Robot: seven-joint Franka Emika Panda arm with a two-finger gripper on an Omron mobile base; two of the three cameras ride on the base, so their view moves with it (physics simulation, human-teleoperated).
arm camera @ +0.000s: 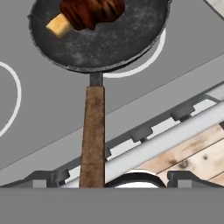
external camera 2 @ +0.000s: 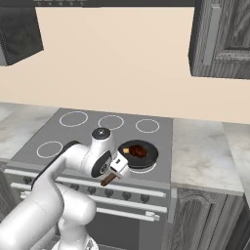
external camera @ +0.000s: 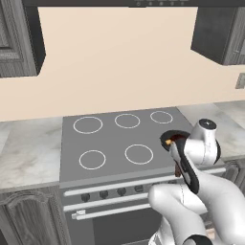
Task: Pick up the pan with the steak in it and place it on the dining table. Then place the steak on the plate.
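The black pan point(arm camera: 98, 33) sits on the front right burner of the stovetop point(arm camera: 48, 109), its brown handle point(arm camera: 92, 135) pointing out over the front edge. The steak point(arm camera: 92, 11) lies in it, its yellowish end towards the left of the hand view. My gripper point(arm camera: 116, 178) is open just above the outer end of the handle, one fingertip on each side and neither touching it. From the base, the pan point(external camera 2: 141, 155), the steak point(external camera 2: 137, 150) and my gripper point(external camera 2: 115, 172) show at the stove's front; the arm partly hides the pan point(external camera: 171, 136). The dining table and the plate are out of view.
Marbled counters flank the stove on the left point(external camera: 26, 153) and right point(external camera 2: 202, 156). The oven's knobs and handle bar point(external camera 2: 122, 195) run below the pan handle. Dark wall cabinets point(external camera 2: 222, 39) hang above. Wooden floor point(arm camera: 197, 153) lies below.
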